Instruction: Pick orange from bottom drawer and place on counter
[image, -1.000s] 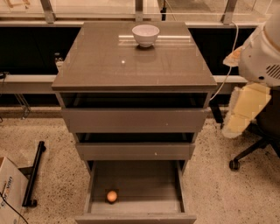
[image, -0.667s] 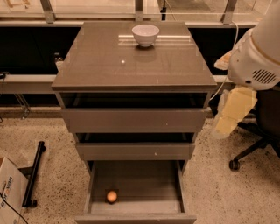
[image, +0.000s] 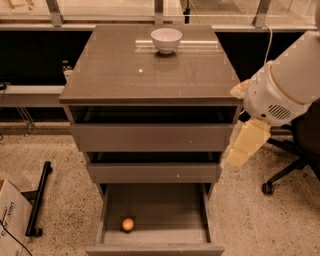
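Note:
The orange (image: 128, 224) lies in the open bottom drawer (image: 206, 215), near its front left corner. The counter (image: 125, 70) is the glossy grey-brown top of the cabinet. My white arm comes in from the right. Its cream end segment with the gripper (image: 235, 158) hangs beside the cabinet's right side at the height of the top drawer. The gripper is above and to the right of the orange and well apart from it. It holds nothing that I can see.
A white bowl (image: 166, 40) stands at the back of the counter. The top drawer (image: 150, 137) and middle drawer (image: 152, 172) are slightly open. An office chair base (image: 285, 175) is at the right. A cardboard box (image: 10, 220) and a black stand (image: 37, 200) are on the floor at the left.
My arm has moved left and closer to the cabinet's right side. The orange and the drawers have not moved.

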